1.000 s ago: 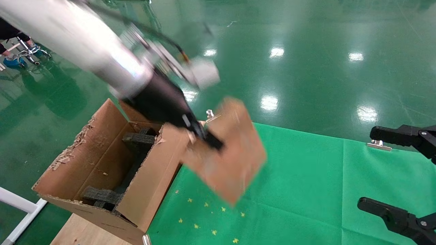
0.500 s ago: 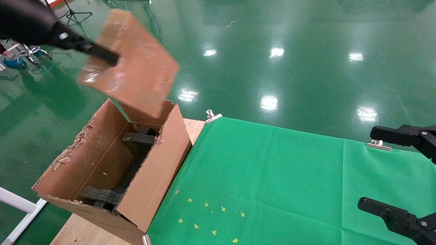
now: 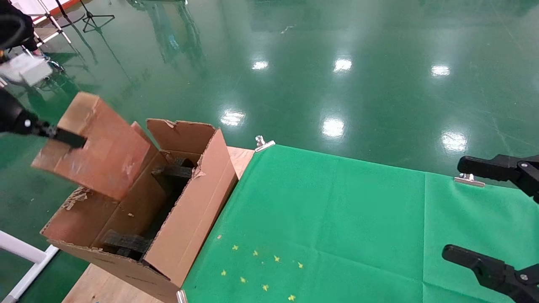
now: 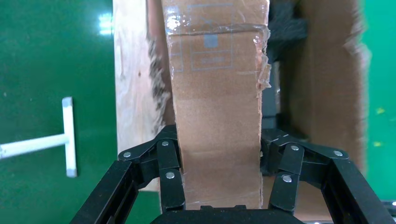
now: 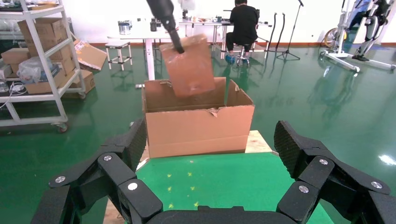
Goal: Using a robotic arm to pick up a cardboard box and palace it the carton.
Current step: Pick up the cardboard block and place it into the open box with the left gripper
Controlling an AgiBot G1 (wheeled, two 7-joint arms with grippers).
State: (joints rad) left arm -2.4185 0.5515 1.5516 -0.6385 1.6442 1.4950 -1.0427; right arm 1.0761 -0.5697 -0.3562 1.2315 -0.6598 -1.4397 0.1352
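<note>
Left tool [image 4: 219,186] of the robotic arm [image 3: 12,120] pinches the cardboard box [image 3: 94,147], tilted above the carton's [image 3: 189,219] left wall. Carton stands on the surface's [image 3: 97,288] left end, beside the green cloth [image 3: 337,219]. Right tool [image 5: 212,158] hangs at right, fingers spread, holding nothing.

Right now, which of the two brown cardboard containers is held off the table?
The small flat taped cardboard box, clamped by the left gripper above the opening. The large torn-edged carton rests on the table; the right gripper idles open.
</note>
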